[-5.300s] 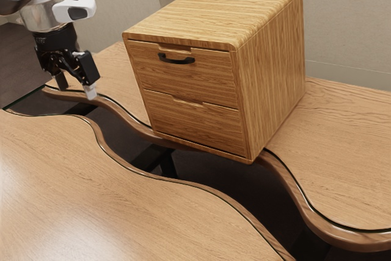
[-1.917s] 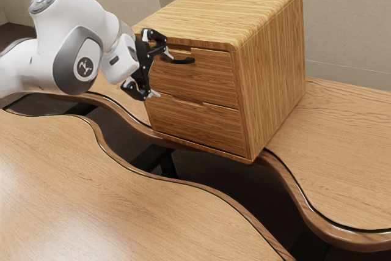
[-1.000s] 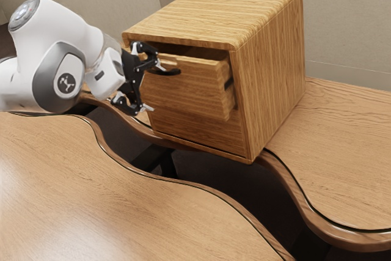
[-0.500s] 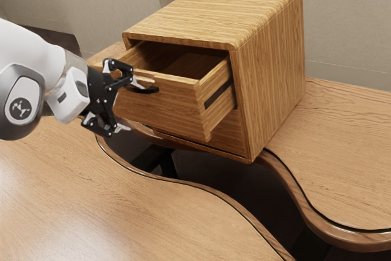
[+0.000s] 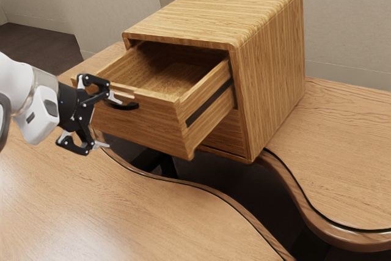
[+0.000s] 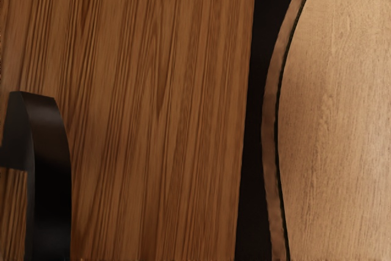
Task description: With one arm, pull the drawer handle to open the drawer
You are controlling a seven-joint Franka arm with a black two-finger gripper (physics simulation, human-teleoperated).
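arm (image 5: 30, 105) reaches in low from the exterior view's left, hand level with the top drawer's front. gripper (image 5: 105, 121) is spread wide, upper finger against the end of the black handle (image 5: 124, 106), lower finger well below it, nothing pinched between them. drawer (image 5: 153, 90) juts far out of the cabinet (image 5: 269, 59), its bare wood floor showing. wrist view gives the drawer front's grain close up, and past a dark gap the table (image 6: 336, 120) with its curved edge.

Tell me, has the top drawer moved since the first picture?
Yes. The drawer was shut flush at first. It has slid out of the cabinet toward the exterior view's lower left and now stands wide open.
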